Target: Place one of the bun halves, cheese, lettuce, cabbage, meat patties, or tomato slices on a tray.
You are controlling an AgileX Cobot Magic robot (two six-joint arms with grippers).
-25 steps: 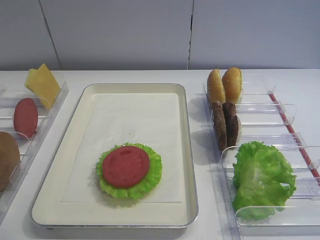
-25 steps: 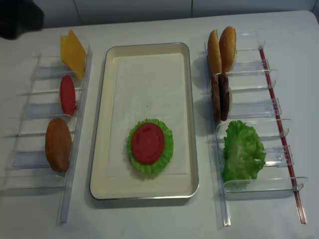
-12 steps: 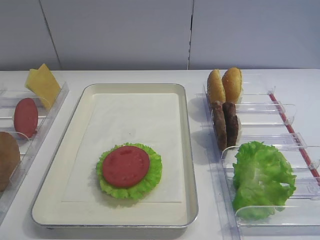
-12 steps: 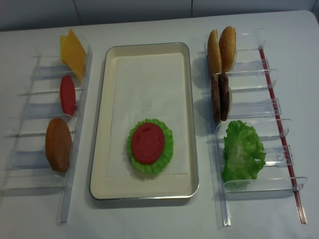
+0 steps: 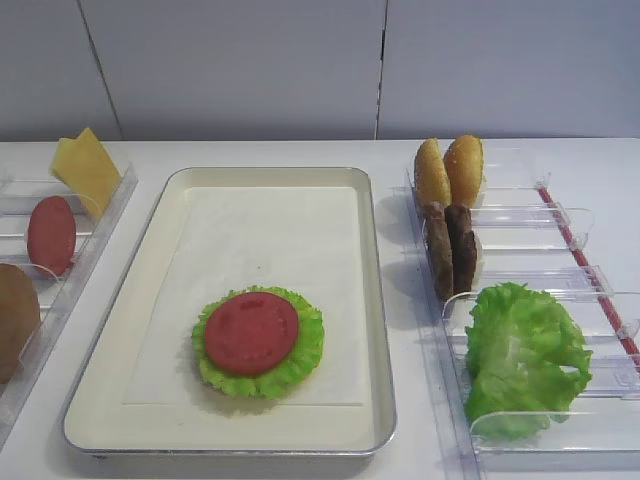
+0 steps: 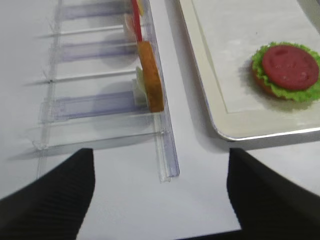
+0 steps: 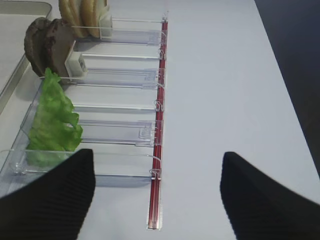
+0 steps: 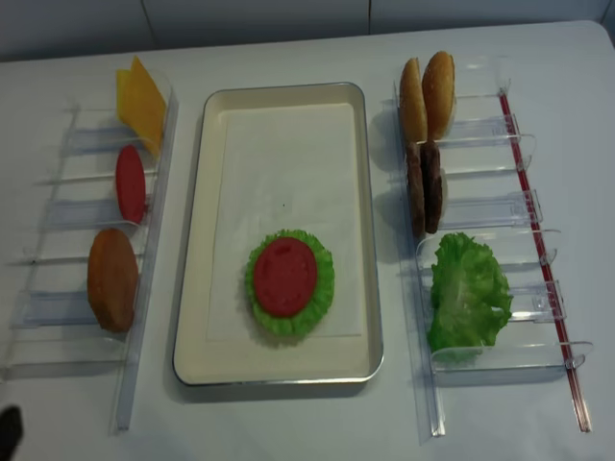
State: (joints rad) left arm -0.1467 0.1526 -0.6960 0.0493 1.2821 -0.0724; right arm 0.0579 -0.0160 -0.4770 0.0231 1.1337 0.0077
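A tomato slice [image 5: 251, 332] lies on a green leaf [image 5: 308, 352] at the near end of the cream tray [image 5: 372, 300]. The left bin holds cheese [image 5: 85, 170], another tomato slice [image 5: 50, 235] and a bun half [image 5: 14, 315]. Two bun halves [image 5: 450, 170], meat patties [image 5: 452, 250] and lettuce [image 5: 525, 360] stand in the right bin. My left gripper [image 6: 160, 200] is open over bare table, near the left bin's front end. By the right bin's near end my right gripper [image 7: 155, 200] is also open. Neither holds anything.
Clear plastic bins with dividers flank the tray: the left one [image 8: 144, 317] and the right one [image 8: 480, 206], which has a red strip [image 8: 538, 250] along its outer side. The table's right edge [image 7: 287, 100] shows in the right wrist view.
A dark shape at the top left of the overhead view has left the frame. A dark tip now shows at its bottom left corner. The food has not moved.
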